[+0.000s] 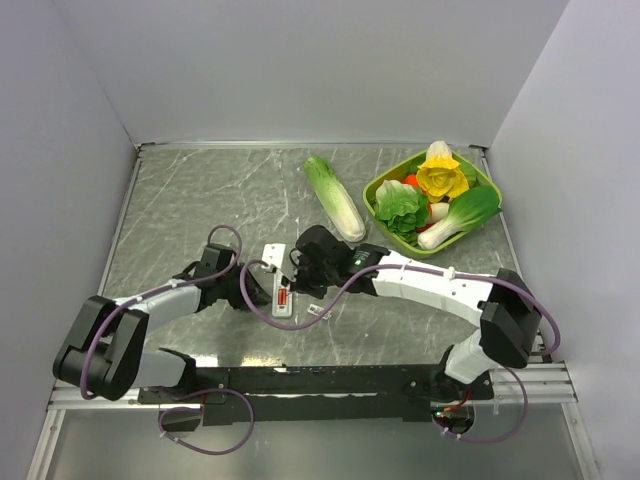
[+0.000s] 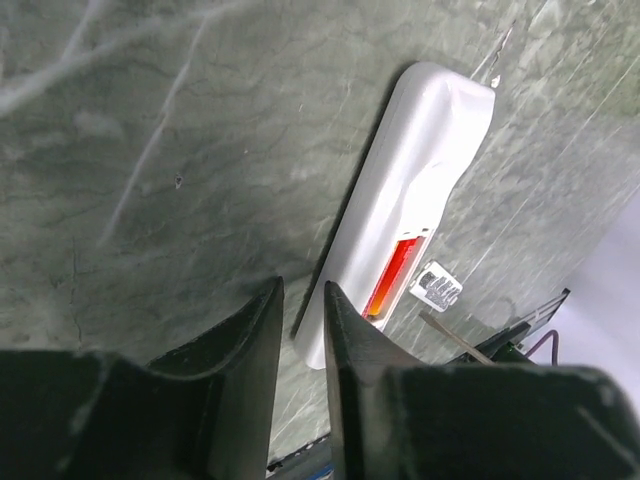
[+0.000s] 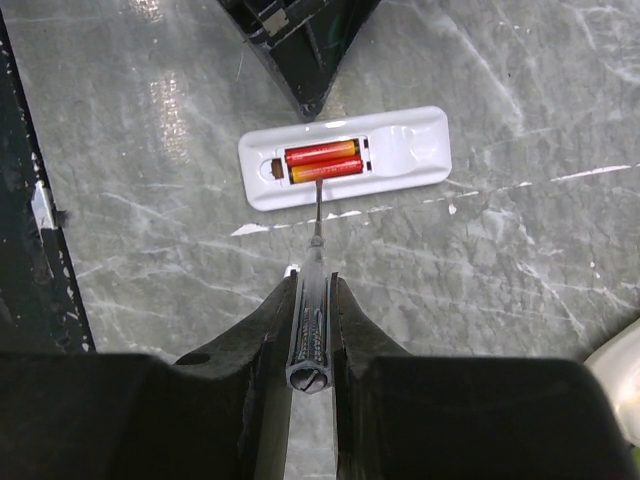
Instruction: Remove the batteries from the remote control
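Observation:
The white remote control (image 1: 283,297) lies face down on the marble table, its back compartment open. Two red-and-gold batteries (image 3: 322,160) sit side by side in it. My right gripper (image 3: 313,280) is shut on a thin clear-handled screwdriver (image 3: 312,320), whose tip touches the nearer battery. My left gripper (image 2: 303,290) is shut down to a narrow slit with nothing in it, its tips at the long edge of the remote control (image 2: 410,190). In the top view the left gripper (image 1: 262,291) is left of the remote and the right gripper (image 1: 298,272) is just right of it.
A small white printed bit (image 1: 318,311) lies to the right of the remote. A pale-green cabbage (image 1: 335,198) and a green bowl (image 1: 385,178) of toy vegetables stand at the back right.

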Robot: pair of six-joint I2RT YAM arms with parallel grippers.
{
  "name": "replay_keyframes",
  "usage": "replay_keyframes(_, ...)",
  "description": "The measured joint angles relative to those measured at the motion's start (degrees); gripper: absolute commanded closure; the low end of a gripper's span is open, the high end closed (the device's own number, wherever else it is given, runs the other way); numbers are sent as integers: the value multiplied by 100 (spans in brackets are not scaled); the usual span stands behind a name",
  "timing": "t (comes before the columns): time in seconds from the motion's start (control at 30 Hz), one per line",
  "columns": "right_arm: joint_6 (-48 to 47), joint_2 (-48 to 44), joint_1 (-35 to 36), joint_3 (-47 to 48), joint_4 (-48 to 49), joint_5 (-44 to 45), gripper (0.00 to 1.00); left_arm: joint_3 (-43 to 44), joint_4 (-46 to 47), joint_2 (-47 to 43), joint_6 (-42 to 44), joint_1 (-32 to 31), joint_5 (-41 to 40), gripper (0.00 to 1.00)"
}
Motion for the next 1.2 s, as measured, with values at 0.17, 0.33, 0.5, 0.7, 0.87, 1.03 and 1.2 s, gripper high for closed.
replay_keyframes(0.17,-33,155,79,127,-74,68,100,66,-28,35,-9,208,76,63)
replay_keyframes(0.33,-66,376,177,566,-315,201,100,192,39,76,28,638,166,57)
replay_keyframes(0.5,-55,522,219,778,-413,308,100,195,216,76,26,678,398,58)
replay_keyframes(0.7,24,758,251,1058,-695,496,100,192,518,122,26,678,597,61)
replay_keyframes(0.87,70,916,339,1169,-809,612,100,192,691,326,24,678,745,62)
replay_keyframes(1.03,105,1054,404,1268,-964,717,100,192,798,435,15,678,852,63)
replay_keyframes(1.2,109,1161,439,1438,-1073,848,100,192,927,501,4,678,951,64)
